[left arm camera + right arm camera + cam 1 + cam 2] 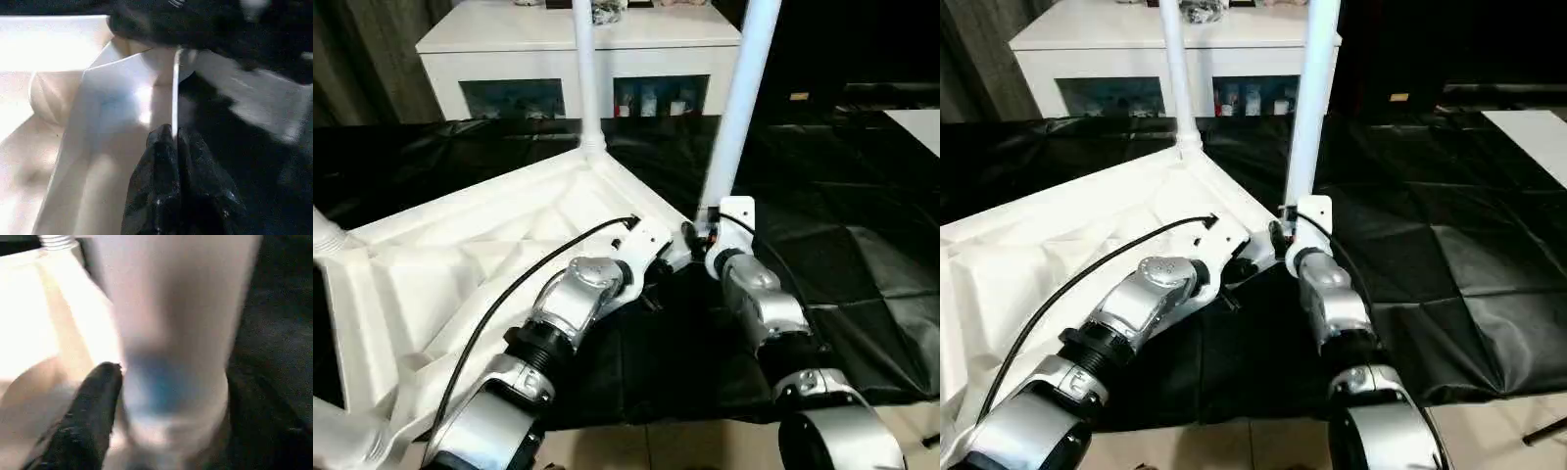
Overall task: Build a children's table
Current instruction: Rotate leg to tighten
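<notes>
Your left gripper (pixel 175 142) is pinched on the tabletop (pixel 460 284) rim edge. Right gripper (pixel 161 406) is clamped round a leg (pixel 736 108) at the near corner; 2nd leg (pixel 586 73) stands upright at the far corner.

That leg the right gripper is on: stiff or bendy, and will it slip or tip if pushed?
The leg is a straight white tube, so probably stiff and light for its length. Its smooth, glossy surface looks slippery against the right gripper. It stands tall and slightly tilted at the tabletop corner, so a sideways push would likely lever it over unless fully seated.
</notes>
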You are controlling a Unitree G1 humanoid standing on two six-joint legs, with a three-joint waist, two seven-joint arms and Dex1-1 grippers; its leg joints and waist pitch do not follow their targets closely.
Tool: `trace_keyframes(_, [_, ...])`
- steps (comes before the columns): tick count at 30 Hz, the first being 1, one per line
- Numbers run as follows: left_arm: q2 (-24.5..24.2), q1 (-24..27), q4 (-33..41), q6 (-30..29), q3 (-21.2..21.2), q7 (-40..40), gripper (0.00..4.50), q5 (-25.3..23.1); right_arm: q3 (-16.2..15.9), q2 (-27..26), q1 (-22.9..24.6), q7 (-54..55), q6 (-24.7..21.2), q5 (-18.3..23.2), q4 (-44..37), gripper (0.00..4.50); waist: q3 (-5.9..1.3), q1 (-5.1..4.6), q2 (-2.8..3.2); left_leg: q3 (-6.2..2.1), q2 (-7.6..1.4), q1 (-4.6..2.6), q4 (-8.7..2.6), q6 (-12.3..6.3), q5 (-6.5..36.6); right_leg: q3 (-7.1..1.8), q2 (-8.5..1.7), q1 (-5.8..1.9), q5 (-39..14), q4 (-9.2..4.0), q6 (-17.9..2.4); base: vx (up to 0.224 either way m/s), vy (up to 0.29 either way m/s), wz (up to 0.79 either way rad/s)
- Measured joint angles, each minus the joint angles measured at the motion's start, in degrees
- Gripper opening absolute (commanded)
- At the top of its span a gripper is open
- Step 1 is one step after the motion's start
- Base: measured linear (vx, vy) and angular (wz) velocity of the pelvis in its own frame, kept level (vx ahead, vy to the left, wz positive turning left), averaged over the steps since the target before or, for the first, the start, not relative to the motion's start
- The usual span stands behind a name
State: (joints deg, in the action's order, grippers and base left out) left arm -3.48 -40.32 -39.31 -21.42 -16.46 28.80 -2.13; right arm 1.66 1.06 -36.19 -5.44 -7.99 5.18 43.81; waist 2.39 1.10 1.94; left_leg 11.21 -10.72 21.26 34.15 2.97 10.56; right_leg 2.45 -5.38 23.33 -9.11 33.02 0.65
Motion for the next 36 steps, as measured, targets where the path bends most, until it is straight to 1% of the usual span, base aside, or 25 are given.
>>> trace_keyframes(1, [-0.70, -0.16, 0.00, 0.20, 0.13, -0.02, 0.00, -0.10, -0.39, 0.35, 0.30, -1.49, -0.15, 0.11, -0.89, 3.74, 0.00, -0.28, 0.01, -0.10, 0.00, 0.11, 0.00, 0.00, 0.00, 0.07, 0.00, 0.11, 0.08, 0.00, 0.00, 0.000, 0.000, 0.00])
trace_keyframes(3, [-1.79, -0.09, 0.51, 0.50, 0.19, 1.54, 0.00, -0.13, -1.72, 2.78, 1.59, -6.99, -0.71, 1.18, -3.76, 3.74, 0.00, -0.44, 0.00, -0.14, 0.00, 0.17, 0.00, 0.01, 0.00, 0.10, 0.00, 0.20, 0.33, 0.01, -0.12, 0.000, 0.000, 0.00])
trace_keyframes(5, [-2.48, 0.40, 1.68, 0.49, -0.19, 3.41, 0.00, -0.13, -2.53, 5.11, 2.94, -11.89, -1.22, 1.76, -6.82, 3.74, 0.00, -0.23, 0.01, -0.11, -0.05, 0.16, -0.03, 0.00, 0.00, 0.12, 0.01, 0.20, 0.47, 0.06, -0.34, 0.026, -0.004, 0.01])
trace_keyframes(6, [-2.97, 0.81, 2.53, 0.49, -0.32, 4.58, 0.00, -0.11, -3.15, 6.87, 3.80, -14.89, -1.54, 1.98, -8.56, 3.74, 0.00, -0.13, 0.01, -0.10, -0.06, 0.17, -0.09, -0.01, 0.02, 0.14, 0.02, 0.20, 0.47, 0.06, -0.34, 0.052, -0.007, 0.02])
trace_keyframes(7, [-3.40, 1.31, 3.71, 0.49, -0.66, 5.64, 0.00, -0.11, -4.42, 9.04, 5.18, -18.50, -1.75, 1.99, -11.22, 3.74, 0.00, 0.09, 0.01, -0.09, -0.07, 0.19, -0.20, -0.03, 0.03, 0.16, 0.01, 0.23, 0.45, 0.03, -0.31, 0.055, -0.007, 0.01])
trace_keyframes(10, [-6.07, 2.68, 5.96, 1.67, -1.35, 9.53, 0.00, 0.25, -6.38, 14.85, 7.97, -27.35, -2.63, 1.98, -15.47, 3.74, 0.00, 0.59, 0.00, -0.02, -0.20, 0.22, -0.34, -0.19, 0.01, 0.21, 0.10, 0.38, 0.33, 0.06, -0.15, 0.034, -0.007, 0.00])
trace_keyframes(11, [-7.09, 3.00, 6.78, 1.82, -1.70, 11.08, 0.00, 0.34, -7.32, 16.48, 8.88, -30.11, -3.12, 2.01, -17.05, 3.74, 0.00, 0.73, 0.01, -0.02, -0.25, 0.25, -0.37, -0.21, -0.01, 0.26, 0.13, 0.44, 0.32, 0.08, -0.15, 0.000, 0.000, 0.00])
trace_keyframes(13, [-10.74, 4.68, 9.76, 2.36, -3.14, 16.78, 0.00, 1.15, -10.03, 20.76, 11.06, -37.26, -4.70, 2.38, -20.66, 3.74, 0.00, 0.93, 0.01, -0.03, -0.31, 0.22, -0.46, -0.15, 0.02, 0.29, 0.18, 0.47, 0.29, 0.09, -0.15, 0.000, 0.000, 0.00])
trace_keyframes(15, [-14.60, 6.38, 12.77, 2.86, -4.04, 22.57, 0.00, 1.65, -11.10, 23.50, 12.48, -42.06, -6.19, 3.43, -22.63, 3.74, 0.00, 1.02, 0.01, 0.01, -0.32, 0.14, -0.47, -0.03, 0.08, 0.27, 0.17, 0.42, 0.28, 0.12, -0.15, 0.000, 0.000, 0.00])
trace_keyframes(16, [-15.76, 6.83, 13.80, 2.90, -4.60, 25.03, 0.00, 2.18, -11.21, 24.03, 12.94, -43.53, -6.74, 3.92, -23.49, 3.74, 0.00, 1.02, 0.01, 0.03, -0.32, 0.13, -0.48, -0.03, 0.07, 0.27, 0.16, 0.40, 0.29, 0.11, -0.15, 0.000, 0.000, 0.00])
trace_keyframes(19, [-18.80, 8.66, 18.45, 0.30, -5.96, 31.85, 0.00, 3.93, -11.63, 24.50, 13.60, -46.78, -7.79, 4.54, -25.10, 3.74, 0.00, 1.22, 0.01, 0.16, -0.25, 0.03, -0.43, 0.00, 0.08, 0.12, 0.08, 0.26, 0.29, 0.10, -0.16, 0.000, 0.000, 0.00])
trace_keyframes(21, [-19.12, 9.00, 19.69, -0.11, -6.60, 33.46, 0.00, 4.28, -12.41, 24.35, 13.60, -48.16, -8.20, 5.11, -25.72, 3.74, 0.04, 1.50, -0.05, 0.34, -0.22, 0.04, -0.40, 0.00, 0.08, -0.17, 0.06, 0.17, 0.29, 0.08, -0.15, 0.000, 0.000, 0.00])
trace_keyframes(23, [-18.99, 9.15, 20.08, -0.11, -7.18, 33.91, 0.00, 4.28, -12.58, 24.31, 13.59, -48.61, -8.29, 5.41, -25.77, 3.74, 0.05, 1.77, -0.06, 0.38, -0.15, 0.04, -0.31, -0.01, 0.07, -0.26, -0.01, 0.06, 0.29, 0.06, -0.15, 0.000, 0.000, 0.00])
trace_keyframes(28, [-19.36, 9.39, 20.81, -0.14, -7.45, 34.43, 0.00, 4.29, -13.33, 24.68, 13.61, -49.58, -9.24, 5.44, -25.94, 3.74, 0.08, 1.83, -0.14, 0.36, -0.17, 0.04, -0.28, -0.01, 0.07, -0.23, 0.00, 0.02, 0.28, 0.07, -0.13, 0.000, 0.000, 0.00])
trace_keyframes(29, [-19.41, 9.42, 20.92, -0.20, -7.45, 34.56, 0.00, 4.29, -13.40, 24.82, 13.67, -50.07, -9.48, 5.43, -26.13, 3.59, 0.08, 1.86, -0.14, 0.34, -0.19, 0.05, -0.29, -0.01, 0.07, -0.20, 0.01, 0.03, 0.27, 0.07, -0.12, 0.000, 0.000, 0.00])
trace_keyframes(30, [-19.51, 9.48, 21.12, -0.32, -7.45, 34.66, 0.00, 4.31, -13.42, 25.08, 13.72, -50.45, -9.61, 5.43, -26.50, 3.59, 0.08, 1.88, -0.14, 0.33, -0.20, 0.05, -0.30, -0.01, 0.07, -0.18, 0.02, 0.03, 0.25, 0.09, -0.09, 0.000, 0.000, 0.00])
trace_keyframes(32, [-19.72, 9.62, 21.70, -0.86, -7.44, 34.74, 0.00, 4.33, -13.42, 25.38, 13.72, -50.98, -9.88, 5.42, -27.02, 3.30, 0.08, 1.89, -0.14, 0.32, -0.23, 0.05, -0.30, -0.01, 0.07, -0.16, 0.04, 0.04, 0.22, 0.10, -0.05, 0.000, 0.000, 0.00])
trace_keyframes(35, [-19.74, 9.71, 22.00, -1.19, -7.44, 34.75, 0.00, 4.48, -13.43, 25.54, 13.71, -51.40, -9.99, 5.43, -27.02, 3.17, 0.08, 1.91, -0.14, 0.33, -0.23, 0.07, -0.29, -0.02, 0.06, -0.17, 0.04, 0.04, 0.21, 0.09, -0.03, 0.000, 0.000, 0.00])
trace_keyframes(36, [-19.76, 9.71, 22.00, -1.19, -7.44, 34.75, 0.00, 4.48, -13.43, 25.51, 13.71, -51.39, -9.99, 5.44, -27.01, 2.96, 0.08, 1.89, -0.14, 0.33, -0.23, 0.07, -0.29, -0.02, 0.06, -0.18, 0.04, 0.04, 0.21, 0.08, -0.03, 0.000, 0.000, 0.00])
